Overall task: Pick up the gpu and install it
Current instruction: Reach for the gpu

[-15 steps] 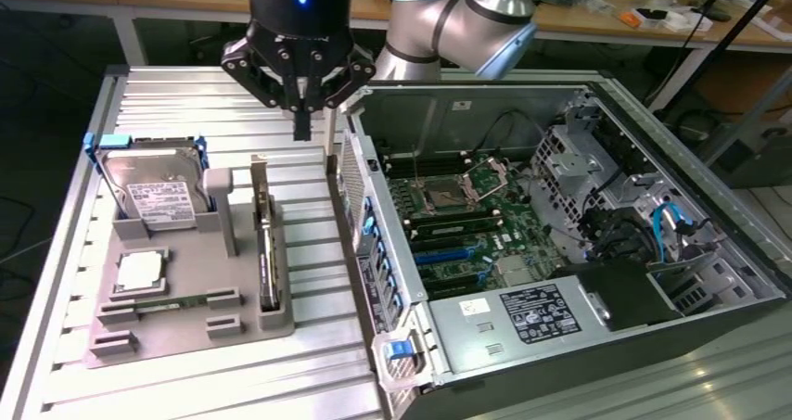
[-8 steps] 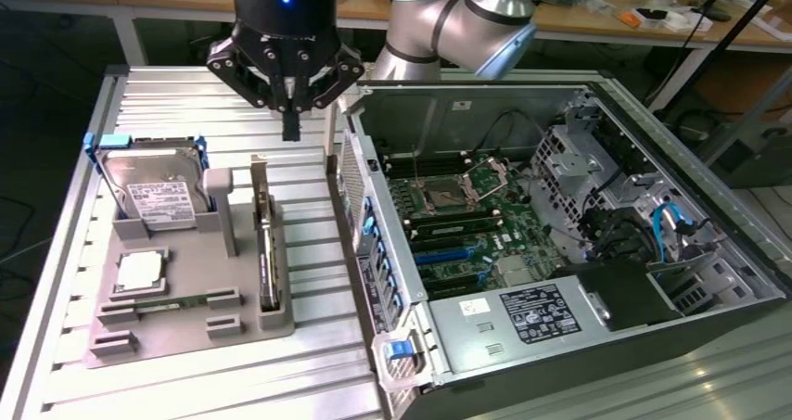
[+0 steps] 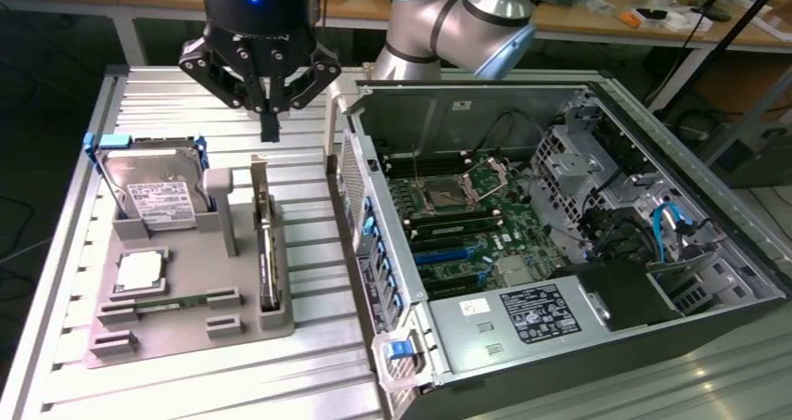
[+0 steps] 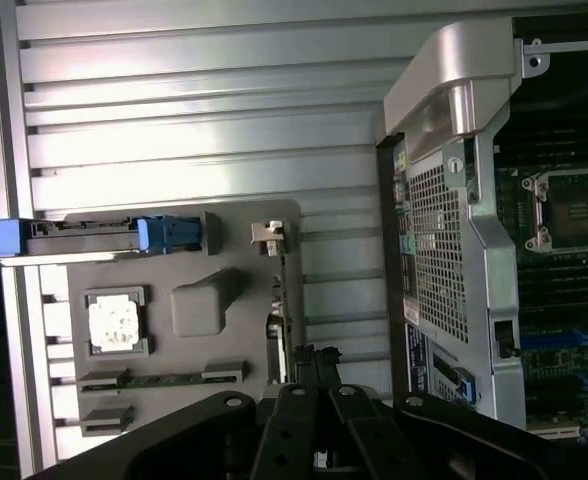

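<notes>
Presently your black multi-link gripper point(image 3: 269, 128) hangs with its two slim fingers pressed together at the tips and nothing between them, so you are carrying nothing. Directly below it stands the gpu point(image 3: 261, 253), a thin dark circuit card with a silvery end bracket. It sits edge-on in a slot of the grey moulded parts holder point(image 3: 173, 337), on the side nearest the computer. In the wrist view the gripper point(image 4: 314, 355) seems to sit just beside the gpu point(image 4: 278, 300), a touch toward the case, so I judge you are not yet centred on it. To do this reach well, shift until the card's top edge runs between the fingers. Spread them wide enough to straddle its thin section, and keep them square across it so that they close on the flat faces. Come down clear of the holder's upright grey rib alongside, and of the silver hard drive with the white label point(image 3: 159, 196) further off. Beyond the holder, the open grey tower case point(image 3: 371, 216) lies on its side with the green motherboard point(image 3: 458, 225) exposed. Your wrist points straight down, and the silver arm with blue joint caps point(image 3: 458, 12) reaches in from behind the case.
</notes>
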You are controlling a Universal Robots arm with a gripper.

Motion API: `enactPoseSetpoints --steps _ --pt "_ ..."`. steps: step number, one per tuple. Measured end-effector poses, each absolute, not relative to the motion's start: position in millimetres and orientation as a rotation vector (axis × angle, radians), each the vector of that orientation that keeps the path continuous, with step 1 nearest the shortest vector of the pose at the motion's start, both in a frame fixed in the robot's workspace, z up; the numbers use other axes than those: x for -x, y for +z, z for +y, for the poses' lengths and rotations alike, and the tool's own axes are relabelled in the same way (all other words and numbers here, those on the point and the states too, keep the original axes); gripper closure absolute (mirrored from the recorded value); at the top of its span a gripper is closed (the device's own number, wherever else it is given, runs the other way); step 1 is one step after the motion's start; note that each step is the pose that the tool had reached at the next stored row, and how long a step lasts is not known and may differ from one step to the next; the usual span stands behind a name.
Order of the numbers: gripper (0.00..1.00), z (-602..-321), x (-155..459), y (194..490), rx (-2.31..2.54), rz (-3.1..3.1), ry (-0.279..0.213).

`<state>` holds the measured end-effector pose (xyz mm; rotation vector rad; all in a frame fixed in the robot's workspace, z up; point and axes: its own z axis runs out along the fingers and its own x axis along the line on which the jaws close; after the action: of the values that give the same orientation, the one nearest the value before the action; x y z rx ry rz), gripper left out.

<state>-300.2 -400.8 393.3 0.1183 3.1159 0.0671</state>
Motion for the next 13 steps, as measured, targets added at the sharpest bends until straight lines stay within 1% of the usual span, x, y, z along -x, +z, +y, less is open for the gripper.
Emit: enactPoseSetpoints --steps 13 --pt "0.89 -401 323 393 -0.118 3.116 0.067"
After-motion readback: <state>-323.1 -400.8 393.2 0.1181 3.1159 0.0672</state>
